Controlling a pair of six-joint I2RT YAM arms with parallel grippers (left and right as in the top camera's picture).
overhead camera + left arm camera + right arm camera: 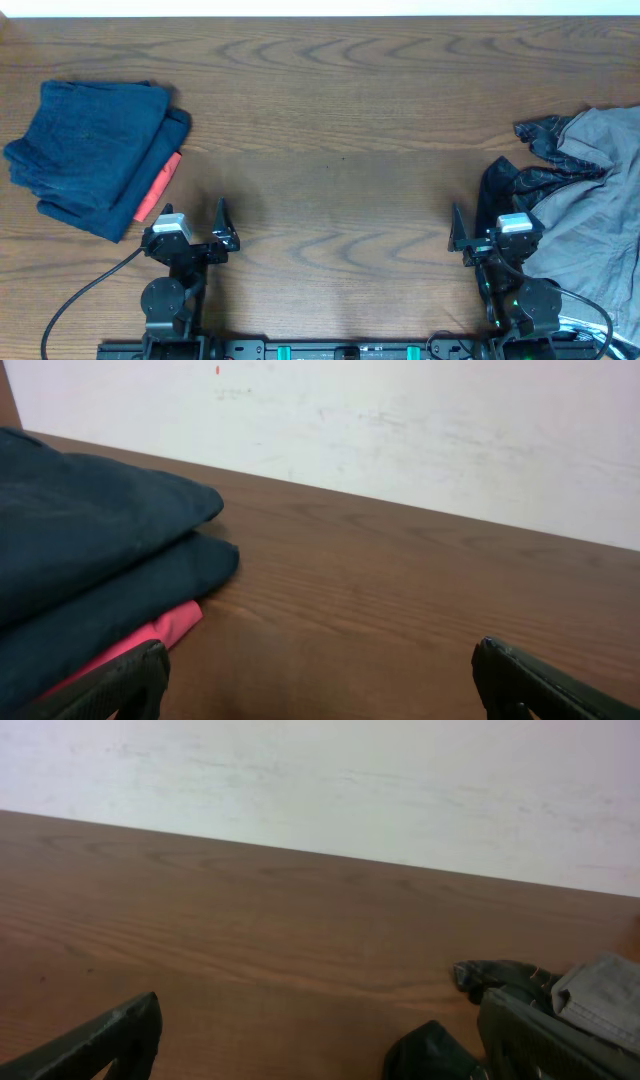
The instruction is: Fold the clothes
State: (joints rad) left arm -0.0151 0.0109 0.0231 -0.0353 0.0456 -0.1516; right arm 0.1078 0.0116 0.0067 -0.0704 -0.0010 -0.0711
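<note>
The clothes, a plain mid-grey garment [600, 200], lie crumpled at the table's right edge, partly over a glossy black garment [505, 180]. In the right wrist view a grey fold [605, 995] shows at the far right behind my finger. My right gripper [492, 226] rests near the front edge just left of this pile, open, with mostly bare wood between its fingers [110, 1040]. My left gripper [186, 224] sits at the front left, open and holding nothing, its fingertips [525, 680] spread wide over the table.
A folded stack of dark navy garments [95, 150] with an orange-red strip [158, 187] lies at the left, close to my left gripper [320, 685]. Black fabric [430, 1055] bulges beside the right gripper [320, 1040]. A white wall borders the brown wooden table [330, 130].
</note>
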